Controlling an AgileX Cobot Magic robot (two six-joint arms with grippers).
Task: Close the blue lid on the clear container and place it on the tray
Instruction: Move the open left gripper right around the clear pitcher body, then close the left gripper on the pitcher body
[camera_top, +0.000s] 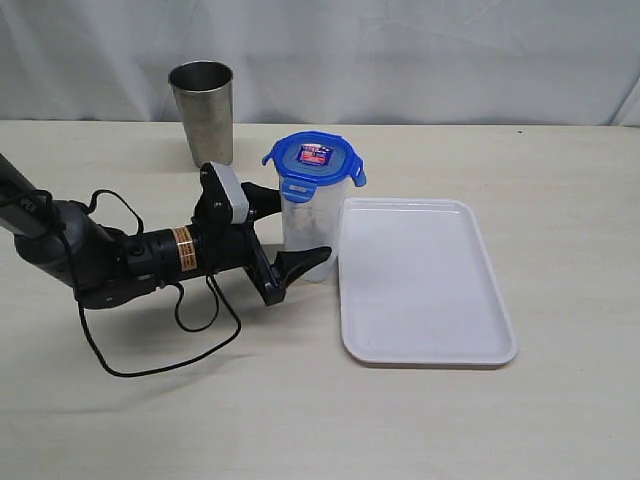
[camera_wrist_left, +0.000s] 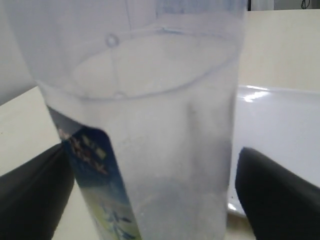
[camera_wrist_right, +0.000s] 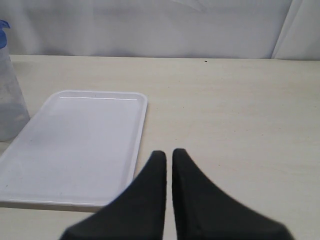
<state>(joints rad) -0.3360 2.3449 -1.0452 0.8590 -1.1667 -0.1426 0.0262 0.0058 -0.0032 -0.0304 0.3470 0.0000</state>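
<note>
The left arm lies low over the counter (camera_top: 120, 420), its hand (camera_top: 288, 232) spread wide around the clear container (camera_top: 308, 225), not gripping; the right hand (camera_wrist_right: 168, 165) is closed, empty.

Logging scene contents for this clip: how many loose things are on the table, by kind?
Drinking and storage vessels: 2, the clear container and the steel cup
Lids: 1, the blue lid sitting on the clear container
Trays: 1, the tray
Total: 4
</note>
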